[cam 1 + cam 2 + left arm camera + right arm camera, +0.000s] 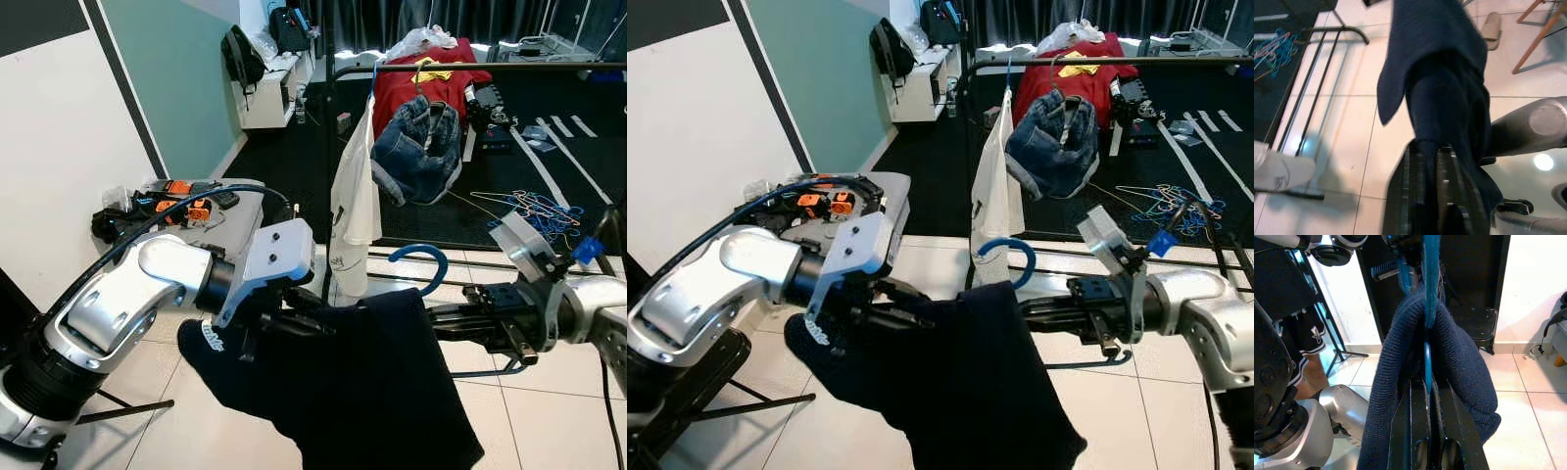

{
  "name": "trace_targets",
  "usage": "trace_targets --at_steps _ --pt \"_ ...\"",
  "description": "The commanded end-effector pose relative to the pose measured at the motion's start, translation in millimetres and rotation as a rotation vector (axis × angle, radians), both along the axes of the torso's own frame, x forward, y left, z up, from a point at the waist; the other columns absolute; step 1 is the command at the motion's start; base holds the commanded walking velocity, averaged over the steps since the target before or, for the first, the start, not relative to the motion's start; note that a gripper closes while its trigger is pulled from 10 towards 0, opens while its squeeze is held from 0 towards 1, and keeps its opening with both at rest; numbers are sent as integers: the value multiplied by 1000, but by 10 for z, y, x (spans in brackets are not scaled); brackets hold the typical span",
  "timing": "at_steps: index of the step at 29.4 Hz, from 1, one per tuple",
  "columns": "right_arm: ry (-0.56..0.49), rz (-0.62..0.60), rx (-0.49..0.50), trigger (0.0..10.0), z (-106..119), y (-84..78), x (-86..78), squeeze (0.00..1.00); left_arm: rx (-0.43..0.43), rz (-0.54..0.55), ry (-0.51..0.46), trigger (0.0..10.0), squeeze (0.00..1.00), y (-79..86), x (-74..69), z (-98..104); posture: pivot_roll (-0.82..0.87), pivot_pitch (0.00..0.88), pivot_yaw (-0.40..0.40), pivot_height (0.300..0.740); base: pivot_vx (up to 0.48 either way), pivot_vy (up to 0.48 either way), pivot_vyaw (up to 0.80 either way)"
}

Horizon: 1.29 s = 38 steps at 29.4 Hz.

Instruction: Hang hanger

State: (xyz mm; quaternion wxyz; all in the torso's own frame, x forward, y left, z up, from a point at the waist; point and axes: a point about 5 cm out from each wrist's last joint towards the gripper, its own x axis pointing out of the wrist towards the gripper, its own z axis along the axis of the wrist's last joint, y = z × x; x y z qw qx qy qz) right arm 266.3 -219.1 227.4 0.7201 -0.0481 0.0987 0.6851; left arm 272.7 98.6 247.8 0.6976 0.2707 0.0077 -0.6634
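Both my grippers hold a dark sweater on a blue hanger, in front of the clothes rack.

My right gripper has its fingers pressed together on the blue hanger, whose bar is mostly buried under the navy sweater; the hook and one end of the bar stick out of the cloth. My left gripper has its fingers closed on the sweater, pinching the cloth between them. Beyond, the black rail carries a white shirt and a denim jacket. More hangers lie tangled on the dark floor behind.
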Motion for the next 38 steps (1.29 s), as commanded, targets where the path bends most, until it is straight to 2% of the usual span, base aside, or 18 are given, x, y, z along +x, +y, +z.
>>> trace_targets --at_steps 1,15,16,17,18,24,27,32,33,35,36,37,38 --pt "-44 26 14 10000 82 41 10 0 35 28 34 0 0 21 20 -108 -123 0 71 740 0 0 0" --pt "-90 11 62 10000 180 123 76 0 75 85 -5 0 0 -14 47 -208 -121 0 61 740 0 0 0" --pt "-92 -5 55 10000 171 137 101 75 71 104 -28 0 0 -11 75 -202 -118 0 58 740 0 0 0" --pt "-92 -5 55 10000 171 137 101 75 71 104 -28 0 0 -11 75 -202 -118 0 58 740 0 0 0" --pt "-93 -24 30 10000 129 145 125 1000 69 126 -50 0 0 0 105 -191 -120 0 56 740 0 0 0" --pt "-82 -43 1 10000 37 162 136 1000 57 166 -70 0 0 26 143 -202 -127 0 57 740 0 0 0" --pt "-70 -108 -56 10000 -70 103 175 1000 68 201 -62 0 0 48 157 -282 -121 0 31 740 0 0 0" --pt "-73 -147 -79 10000 -83 65 213 1000 78 230 -66 0 0 88 184 -291 -123 0 34 740 0 0 0" --pt "-84 -188 -87 10000 -70 11 254 1000 89 257 -66 0 0 145 205 -301 -129 0 39 740 0 0 0" --pt "-84 -188 -87 10000 -70 11 254 1000 89 257 -66 0 0 145 205 -301 -129 0 39 740 0 0 0" --pt "-97 -220 -79 10000 -29 -49 269 1000 98 283 -71 0 0 217 218 -289 -128 0 45 740 0 0 0" --pt "-97 -220 -79 10000 -29 -49 269 1000 98 283 -71 0 0 217 218 -289 -128 0 45 740 0 0 0" --pt "-107 -242 -70 10000 15 -125 254 1000 112 317 -85 0 0 314 248 -265 -125 0 47 740 0 0 0"
